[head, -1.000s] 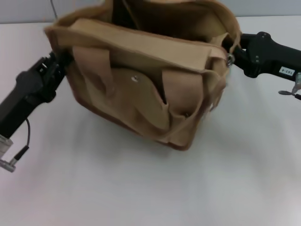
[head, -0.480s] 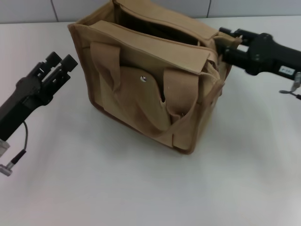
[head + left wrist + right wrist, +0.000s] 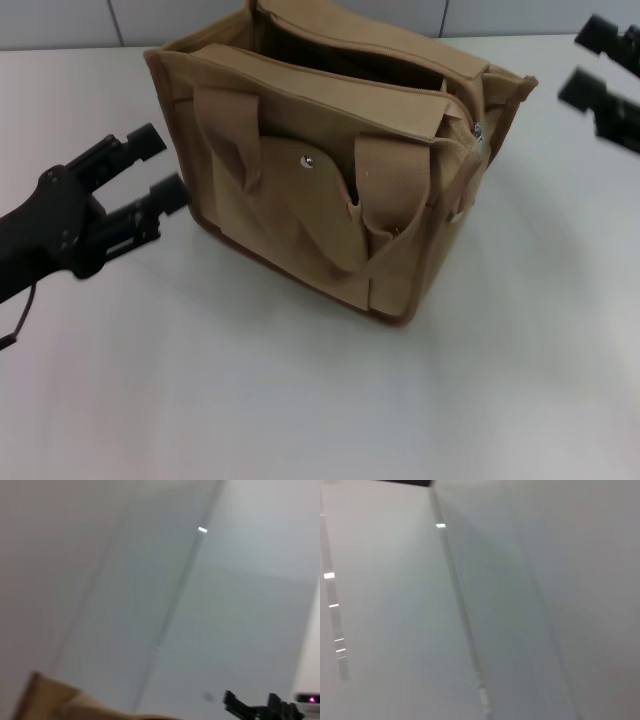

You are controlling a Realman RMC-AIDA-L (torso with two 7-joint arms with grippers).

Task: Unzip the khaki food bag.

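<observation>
The khaki food bag [image 3: 330,180] stands on the white table, its top gaping with the dark inside showing. Two webbing handles droop over the snap-flap front pocket [image 3: 305,205]. A silver zipper pull [image 3: 478,130] hangs at the bag's right end. My left gripper [image 3: 163,163] is open just left of the bag, apart from it. My right gripper [image 3: 588,58] is open at the far right, well clear of the bag's right end. In the left wrist view a corner of the khaki food bag [image 3: 47,700] shows, with the right gripper [image 3: 255,707] far off.
The white table [image 3: 300,400] spreads in front of and beside the bag. A grey tiled wall [image 3: 60,20] runs along the back. The right wrist view holds only grey wall panels [image 3: 480,605].
The right gripper let go of the bag's right end and drew back up and right. The left gripper opened wider and shifted nearer the front. The bag settled upright.
</observation>
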